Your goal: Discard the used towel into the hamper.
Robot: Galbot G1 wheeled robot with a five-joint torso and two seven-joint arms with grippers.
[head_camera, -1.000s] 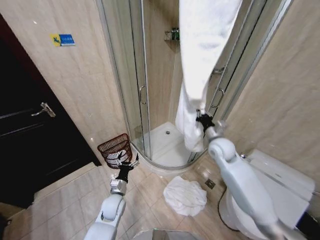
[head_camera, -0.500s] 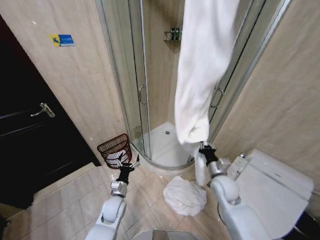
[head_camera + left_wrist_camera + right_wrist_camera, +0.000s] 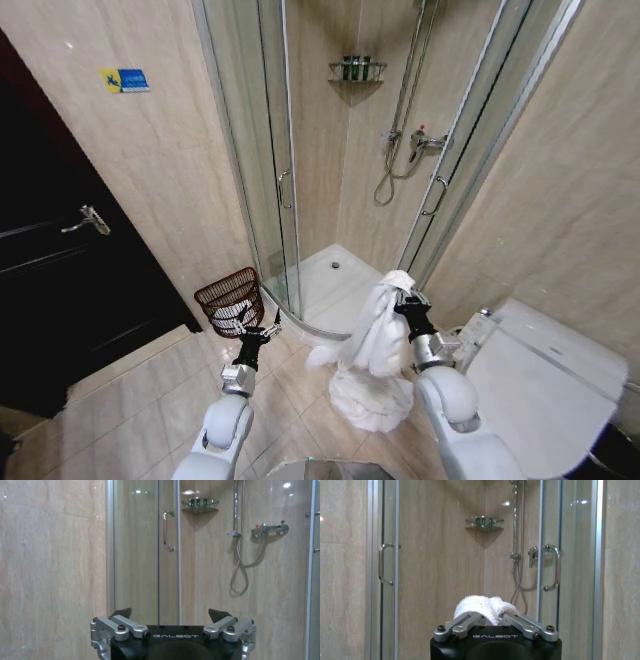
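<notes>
On beige floor tiles beside shower: hamper, towel.

The right arm rises from the lower right of the head view, forearm pointing up and forward, its right gripper raised in front of the torso. The fingers are pinched together on a fold of white towel. The left arm reaches up from the lower left, held lower, with the left gripper pointing forward and its fingers spread wide apart on nothing
</notes>
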